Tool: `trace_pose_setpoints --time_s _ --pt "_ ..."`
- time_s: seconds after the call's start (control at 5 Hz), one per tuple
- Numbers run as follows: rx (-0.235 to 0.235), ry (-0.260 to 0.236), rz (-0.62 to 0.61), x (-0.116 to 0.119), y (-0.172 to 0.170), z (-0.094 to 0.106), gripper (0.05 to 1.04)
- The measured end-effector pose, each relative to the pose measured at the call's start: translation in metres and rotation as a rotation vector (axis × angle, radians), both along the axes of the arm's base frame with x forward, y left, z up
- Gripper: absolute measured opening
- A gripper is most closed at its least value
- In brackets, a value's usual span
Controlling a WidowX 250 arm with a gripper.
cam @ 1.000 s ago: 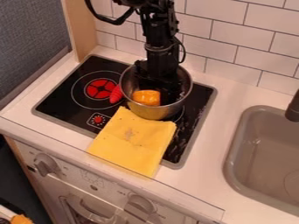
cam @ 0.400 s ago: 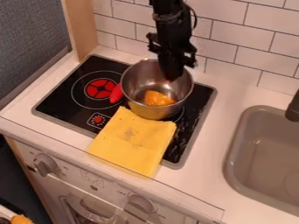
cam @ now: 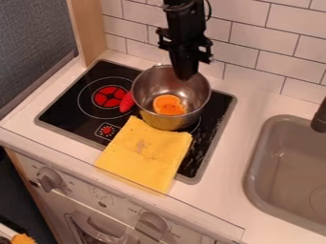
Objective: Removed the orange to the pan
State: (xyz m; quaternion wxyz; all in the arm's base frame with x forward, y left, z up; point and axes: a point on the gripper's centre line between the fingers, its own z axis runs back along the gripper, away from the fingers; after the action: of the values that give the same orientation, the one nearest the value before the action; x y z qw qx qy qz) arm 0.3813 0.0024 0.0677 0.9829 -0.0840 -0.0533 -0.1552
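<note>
My black gripper hangs over the back rim of the metal pan, apart from the orange. The orange lies on the pan's bottom with a round orange face turned up. The steel pan stands on the right side of the black stove top, and part of its back rim is hidden behind the gripper.
A yellow cloth lies in front of the pan, over the stove's front edge. A red object touches the pan's left side. The grey sink is at the right, with a dark faucet. A tiled wall rises behind.
The gripper has risen out of the pan toward the back. The orange has tipped over in the pan, so that its round face now shows. Cloth and pan stay put.
</note>
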Motion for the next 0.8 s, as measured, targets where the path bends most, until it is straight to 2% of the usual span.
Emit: trace_pose_setpoints --time_s 0.4,0.6,0.8 --pt "0.014 0.106 -0.025 -0.025 0.008 -0.016 0.793" --pt "0.027 0.108 -0.035 -0.033 0.013 -0.013 0.996" --pt "0.039 0.136 -0.048 -0.042 0.016 -0.019 1.003"
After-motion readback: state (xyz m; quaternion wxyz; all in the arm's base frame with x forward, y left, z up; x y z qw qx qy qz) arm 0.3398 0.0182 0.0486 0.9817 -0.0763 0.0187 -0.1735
